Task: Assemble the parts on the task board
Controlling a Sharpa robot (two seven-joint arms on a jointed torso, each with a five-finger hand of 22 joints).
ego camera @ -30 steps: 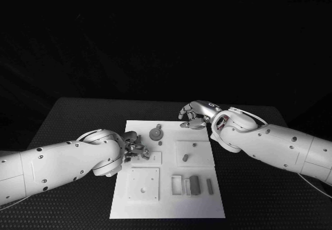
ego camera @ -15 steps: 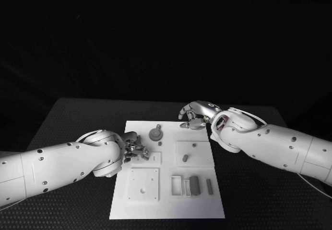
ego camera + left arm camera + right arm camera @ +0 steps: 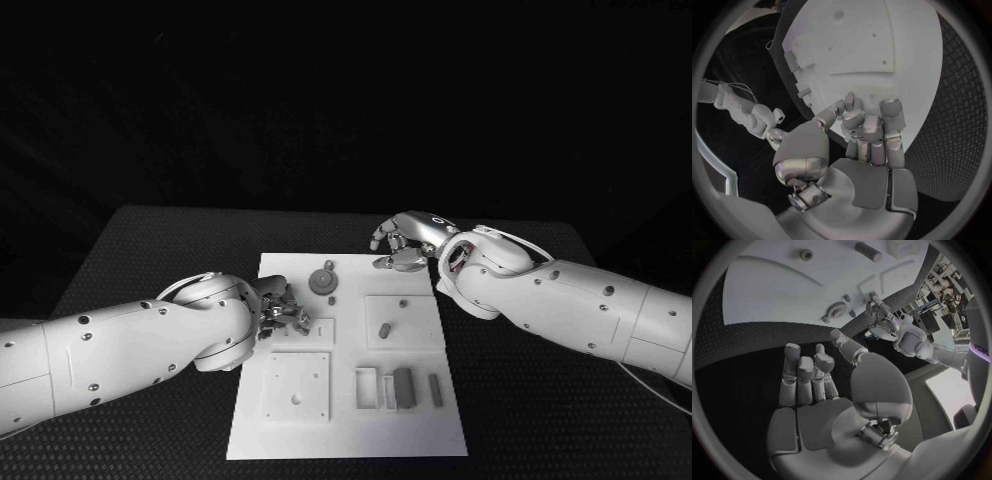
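**Over the board's left edge: left robot hand nearest the gear**

At about 9 o'clock on the task board (image 3: 346, 420), your left robot hand (image 3: 283, 308) hovers with fingers curled — I cannot tell whether they pinch a small part. The round gear-like part (image 3: 326, 278) lies just beyond it, toward 1 o'clock from that hand — your closest reach. Your right robot hand (image 3: 402, 240) sits at the board's far edge near 12 o'clock, fingers loosely bent, holding nothing. A short peg (image 3: 385, 328) stands on the right square plate, and two bars (image 3: 404, 386) lie with long axes running 12 to 6.
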